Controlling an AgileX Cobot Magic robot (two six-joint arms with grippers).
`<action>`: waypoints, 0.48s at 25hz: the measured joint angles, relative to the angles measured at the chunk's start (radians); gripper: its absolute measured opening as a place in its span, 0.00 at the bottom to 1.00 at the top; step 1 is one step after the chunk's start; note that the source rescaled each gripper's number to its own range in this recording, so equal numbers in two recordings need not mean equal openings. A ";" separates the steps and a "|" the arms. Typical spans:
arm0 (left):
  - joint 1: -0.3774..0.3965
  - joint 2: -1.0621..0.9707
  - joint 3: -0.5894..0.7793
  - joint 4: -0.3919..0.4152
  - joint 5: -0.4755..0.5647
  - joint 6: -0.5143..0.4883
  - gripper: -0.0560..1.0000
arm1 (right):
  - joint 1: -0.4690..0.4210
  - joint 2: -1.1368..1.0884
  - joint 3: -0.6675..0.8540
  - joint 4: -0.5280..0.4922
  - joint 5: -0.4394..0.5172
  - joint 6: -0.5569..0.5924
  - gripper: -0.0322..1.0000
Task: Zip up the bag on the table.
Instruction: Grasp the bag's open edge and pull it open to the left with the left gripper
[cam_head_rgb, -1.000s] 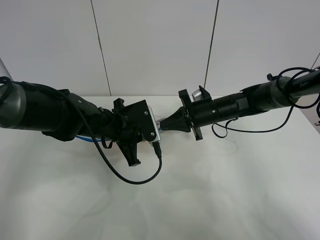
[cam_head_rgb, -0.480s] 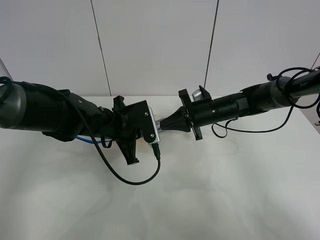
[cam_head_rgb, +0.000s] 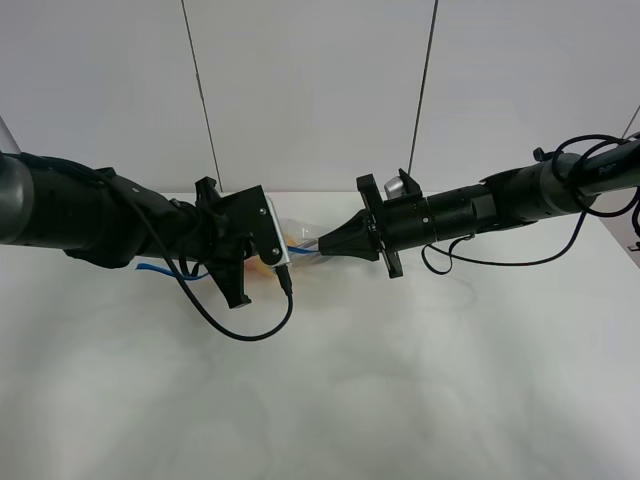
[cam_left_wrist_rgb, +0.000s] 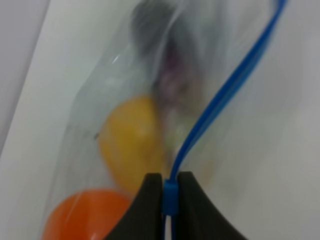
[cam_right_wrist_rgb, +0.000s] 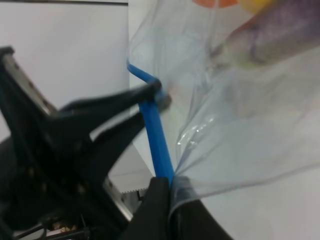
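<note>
Bag (cam_head_rgb: 297, 238) lies far-middle on the bench (cam_head_rgb: 400, 380), strung between both arms. Left pincer (cam_left_wrist_rgb: 170, 181) is clamped on the blue zip strip (cam_left_wrist_rgb: 215, 102), and right pincer (cam_right_wrist_rgb: 170, 186) is clamped on the strip's end. The bag looks thin, crinkly, light and probably slippery. The produce (cam_left_wrist_rgb: 130, 140) looks bruisable, so you'd best pinch the strip only.

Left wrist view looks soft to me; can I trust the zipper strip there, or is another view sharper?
Left wrist view: the zipper strip is readable at the left gripper, but inside the bag everything blurs. Right wrist view: strip sharper at the right gripper, some glare. Exterior high view: evenly lit, sharp, bag mostly hidden.
</note>
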 joint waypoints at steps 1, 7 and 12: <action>0.015 0.000 0.000 0.000 -0.001 0.004 0.05 | 0.000 0.000 0.000 0.001 0.000 0.000 0.03; 0.093 0.000 0.000 0.000 0.003 0.044 0.05 | 0.002 0.000 0.000 0.012 0.000 0.000 0.03; 0.162 0.000 0.000 0.000 -0.005 0.067 0.05 | 0.002 0.000 -0.001 0.018 0.000 0.000 0.03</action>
